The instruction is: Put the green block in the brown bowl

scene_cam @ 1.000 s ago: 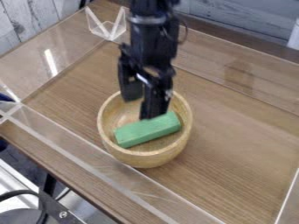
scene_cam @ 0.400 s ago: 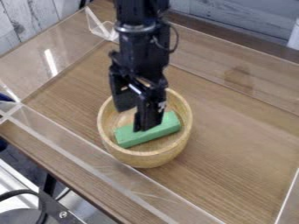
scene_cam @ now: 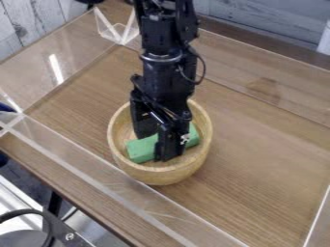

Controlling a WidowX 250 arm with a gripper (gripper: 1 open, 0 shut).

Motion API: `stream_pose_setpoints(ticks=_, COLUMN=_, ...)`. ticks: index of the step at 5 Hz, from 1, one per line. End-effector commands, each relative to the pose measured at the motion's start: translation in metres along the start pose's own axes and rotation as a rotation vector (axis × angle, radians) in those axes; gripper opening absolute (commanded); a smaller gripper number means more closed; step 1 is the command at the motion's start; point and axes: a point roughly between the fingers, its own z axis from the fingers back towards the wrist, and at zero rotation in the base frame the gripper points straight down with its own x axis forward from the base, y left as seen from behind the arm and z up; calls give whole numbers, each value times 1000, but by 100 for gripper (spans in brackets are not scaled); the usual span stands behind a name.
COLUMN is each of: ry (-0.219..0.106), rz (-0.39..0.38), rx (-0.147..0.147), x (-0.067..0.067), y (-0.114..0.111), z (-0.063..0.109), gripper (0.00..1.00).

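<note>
Camera view from above and to one side shows the brown bowl (scene_cam: 133,162) as the landmark, sitting near the middle of the wooden tabletop (scene_cam: 258,125) inside a clear-walled enclosure. At the left inner side of the bowl, one end of the green block (scene_cam: 139,150) shows, lying flat on the bowl's bottom. It runs rightward across the inside, and its middle is hidden behind the black arm. Directly above the bowl's centre, the pincer (scene_cam: 164,145) points almost straight down into the bowl, its jaws spread wide on either side of the block. Nothing appears clamped: the block seems to rest on the bowl's floor, not hang from the fingers, though whether a finger touches it cannot be told from this angle. At the right inner side, a small part of the block's other end peeks out past the fingers, close to the rim.

Judging from how things lie, the main goal looks met, since the block is inside the bowl. What seems left is only for the arm to lift clear without disturbing it.
</note>
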Motion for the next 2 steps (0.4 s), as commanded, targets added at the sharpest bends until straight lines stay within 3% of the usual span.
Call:
stream_pose_setpoints(ticks=1, ry=-95, rz=-8, rx=7, x=-2, y=11, z=25, gripper=100)
stream_pose_setpoints(ticks=2, ry=-174, rz=-7, rx=0, x=-8, y=25, z=46, gripper=100)
